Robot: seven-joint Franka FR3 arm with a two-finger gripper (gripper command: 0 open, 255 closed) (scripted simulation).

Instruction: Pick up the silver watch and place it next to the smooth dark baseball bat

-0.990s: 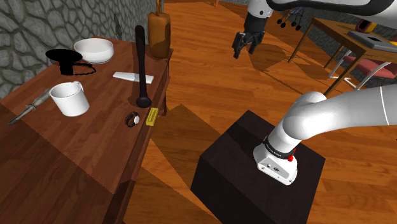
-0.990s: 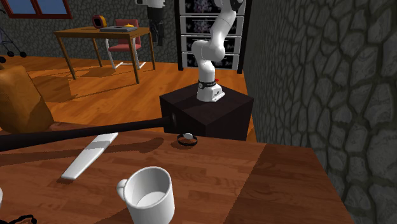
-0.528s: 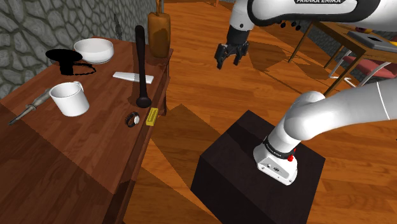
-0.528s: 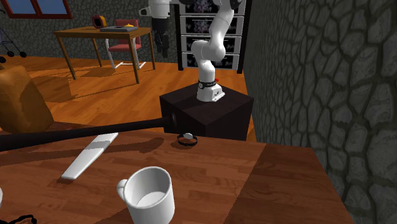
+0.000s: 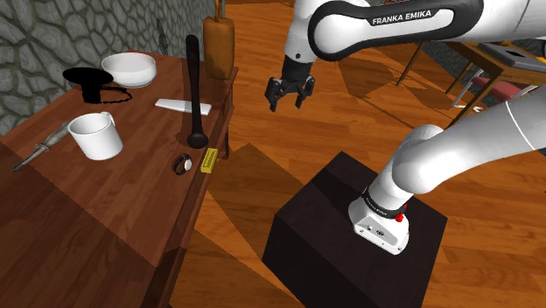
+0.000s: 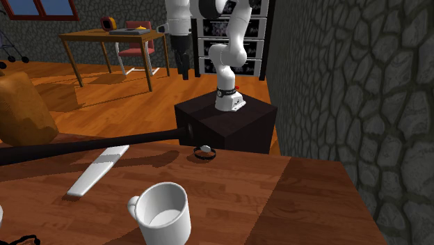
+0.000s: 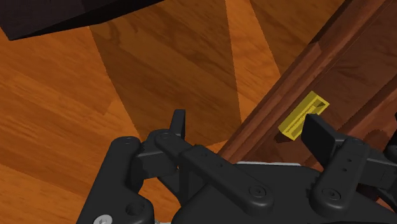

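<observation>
The watch, a dark band with a small silver face, lies near the edge of the wooden table on the shoulder view's right; it lies close to the stand-side edge in the second exterior view. The dark baseball bat lies along that same edge, its knobbed handle end a short way beyond the watch, and crosses the table in the second exterior view. My gripper hangs open in the air over the floor, off the table, empty. Its fingers stand well apart.
A small yellow block lies beside the watch at the table edge. A white mug, a white bowl, a flat white strip, a brown block and a slim tool share the table. The black stand sits below.
The arm has swung the open gripper down and toward the table, leftward in the shoulder view. Nothing on the table has moved.
</observation>
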